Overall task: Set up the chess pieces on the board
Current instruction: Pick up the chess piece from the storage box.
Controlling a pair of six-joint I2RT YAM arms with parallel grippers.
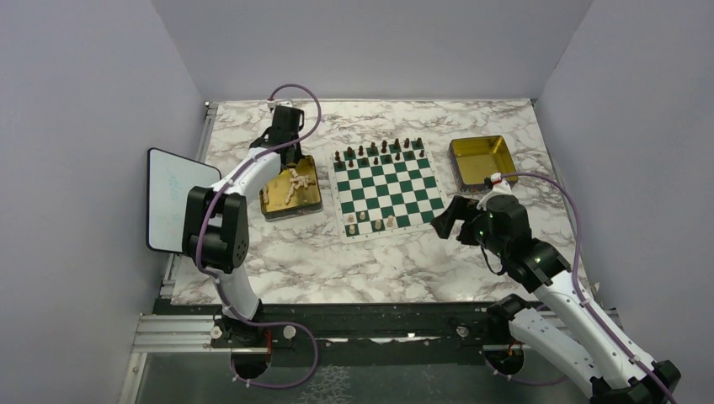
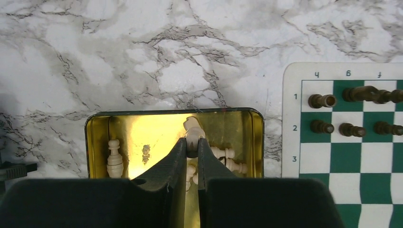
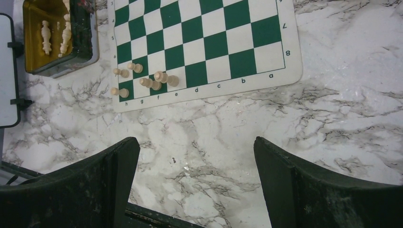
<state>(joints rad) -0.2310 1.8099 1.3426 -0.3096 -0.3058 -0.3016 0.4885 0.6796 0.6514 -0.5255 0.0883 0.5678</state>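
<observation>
Progress on the cream side looks early. Nearest the arm bases, the right tool [image 3: 195,142] hangs over the table [image 3: 228,137] just off the near edge of the board [image 1: 387,192], fingers spread wide and gripping nothing. On the board's near left corner, about five cream pieces [image 3: 152,81] stand clustered across the two nearest rows; the other squares of those rows are unfilled. Just left of the board, a gold tray [image 2: 142,128] holds several loose cream pieces [image 2: 114,159], and the left tool [image 2: 191,142] reaches down into it, pinched narrow on a single cream piece [image 2: 192,129]. Along the far edge, the dark pieces [image 1: 384,146] appear to fill their two rows. A second gold tray [image 1: 482,160] sits beyond the board's far right corner. By this judgement, most cream pieces await placing.
</observation>
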